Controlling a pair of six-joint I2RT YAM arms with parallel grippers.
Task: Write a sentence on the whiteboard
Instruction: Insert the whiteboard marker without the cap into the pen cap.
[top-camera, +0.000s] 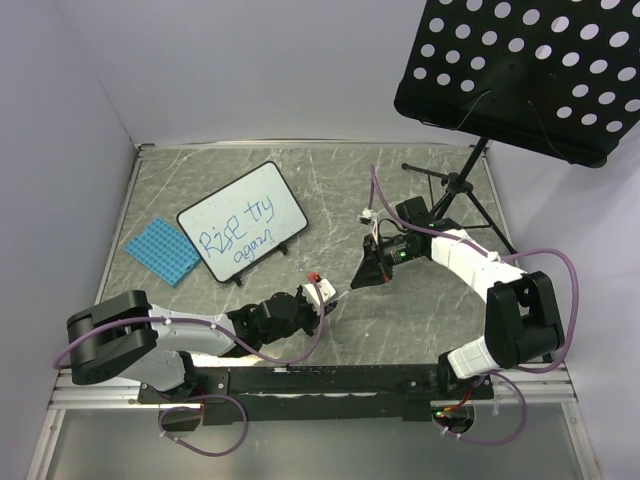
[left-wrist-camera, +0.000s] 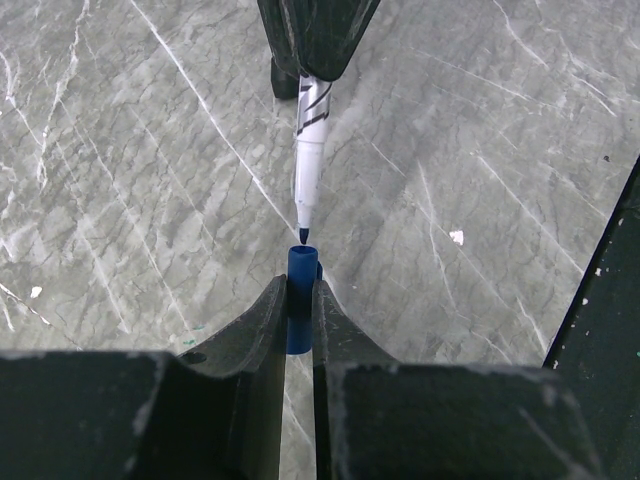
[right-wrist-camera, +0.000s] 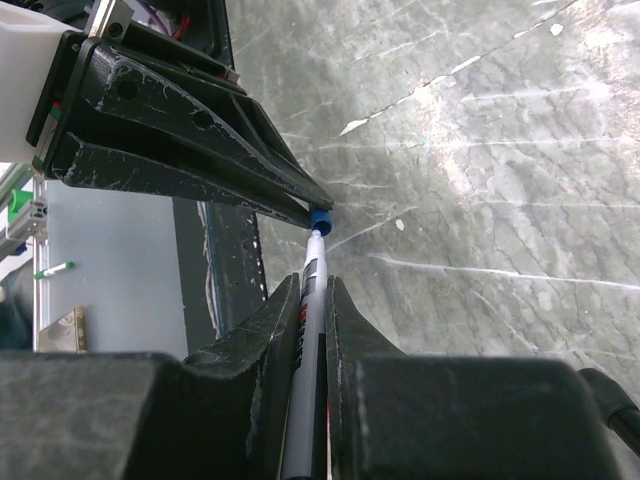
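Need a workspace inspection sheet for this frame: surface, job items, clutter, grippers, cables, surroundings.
Surface: grey marble table, a few small white specks, no spills seen.
Job's things: whiteboard far left, propped at an angle; sentence in blue, two lines, reads roughly "Rise try again".
Clutter: blue studded plate lying left of the whiteboard.
Grippers: left gripper shut on blue cap; right gripper shut on marker; marker tip at the cap's mouth, not seated.
Cables: purple cables loop off both arms; no snag seen.
Surroundings: black perforated music stand at far right corner; plain pale walls.
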